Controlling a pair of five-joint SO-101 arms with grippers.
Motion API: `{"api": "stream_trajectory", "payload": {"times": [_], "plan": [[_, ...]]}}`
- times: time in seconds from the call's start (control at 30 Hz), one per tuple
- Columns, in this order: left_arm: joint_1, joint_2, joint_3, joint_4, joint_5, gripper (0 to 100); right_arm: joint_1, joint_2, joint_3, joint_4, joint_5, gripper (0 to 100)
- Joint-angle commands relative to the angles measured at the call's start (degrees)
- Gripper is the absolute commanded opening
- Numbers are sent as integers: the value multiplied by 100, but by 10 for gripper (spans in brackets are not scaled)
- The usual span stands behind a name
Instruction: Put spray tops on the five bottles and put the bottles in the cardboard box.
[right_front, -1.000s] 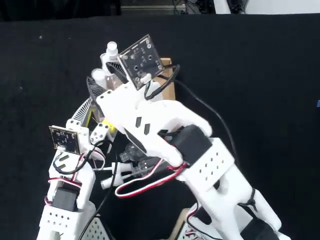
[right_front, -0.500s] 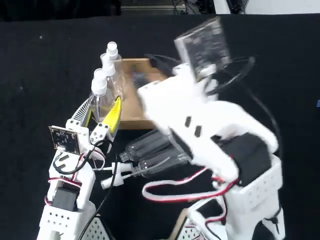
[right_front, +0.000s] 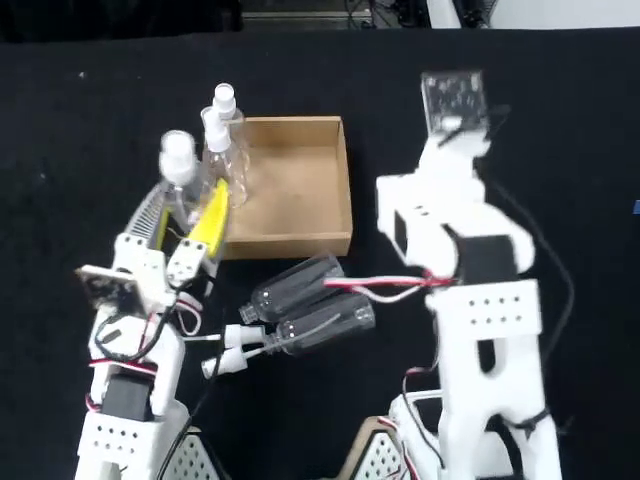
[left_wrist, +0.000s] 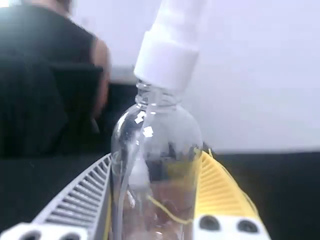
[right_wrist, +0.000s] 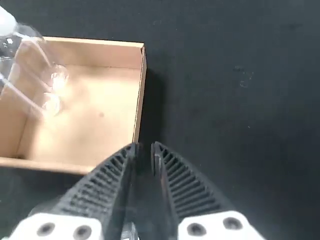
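Since the earlier frames, the right arm (right_front: 455, 240) had swung off from above the cardboard box (right_front: 295, 190) and stood upright to the box's right side. The left claw (right_front: 190, 197) had shifted a little away from the box's left wall with its load.

From the high view, the left claw was clenched on the held bottle (right_front: 180, 172), upright and just outside the box's left front corner. Two standing bottles (right_front: 218, 140) with white tops stood at the box's left wall, toward its far corner. Two lying bottles (right_front: 300, 287) rested on their sides on the black table (right_front: 100, 100), just before the box's front wall, necks pointing away from the right arm, with white tops at that end.

From the left wrist view, the left claw (left_wrist: 155, 167) gripped the held bottle (left_wrist: 155, 140) between a grey finger and a yellow one, and a white spray top (left_wrist: 170, 45) sat on its neck.

From the right wrist view, the right claw (right_wrist: 144, 150) hung near the box's right front corner, its fingers drawn almost together on nothing. The cardboard box (right_wrist: 85, 115) lay open, with the two standing bottles (right_wrist: 30, 60) at its far left.
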Motion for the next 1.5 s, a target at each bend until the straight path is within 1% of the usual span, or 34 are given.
{"api": "stream_trajectory", "payload": {"times": [0.0, 0.1, 0.17, 0.23, 0.3, 0.37, 0.47, 0.53, 0.73, 0.93, 1.07, 1.13, 1.23, 1.37, 1.47], "plan": [[-303, -62, 127, -545, 0, 30, 141, -813, 1270, -1319, 62, 21], [-374, -53, 127, -519, -18, 30, 141, -1226, 2000, -1705, 62, 21], [-690, 26, 127, -519, 0, 30, 88, -1464, 2422, -1899, 53, 21], [-1103, 334, 136, -791, 0, 30, -9, -1613, 2774, -2154, 53, 21], [-1411, 879, 171, -1345, 0, 30, -123, -1710, 3064, -2426, 53, 21], [-1631, 1582, 171, -2092, -35, 30, -220, -1798, 3292, -2593, -79, 21], [-1974, 2892, 66, -3358, -44, 30, -237, -1903, 3530, -2664, -316, 21], [-2220, 3851, -189, -4009, -44, 30, -202, -1982, 3582, -2664, -343, 21], [-3020, 6418, -822, -5538, -44, 30, -220, -2149, 3714, -2664, -334, 21], [-3820, 8299, -1042, -7024, -44, 30, -229, -2149, 3714, -2664, -334, 21], [-4453, 9301, -1288, -7604, -44, 31, -229, -2141, 3714, -2664, -334, 21], [-4708, 9767, -1411, -7815, -44, 33, -229, -2141, 3714, -2664, -334, 21], [-5068, 10400, -1560, -8343, -44, 33, -229, -2141, 3714, -2664, -334, 21], [-5218, 11209, -1596, -9055, -44, 33, -229, -2141, 3714, -2664, -334, 21], [-5235, 11842, -1604, -9319, -44, 33, -229, -2141, 3723, -2664, -334, 21]]}}
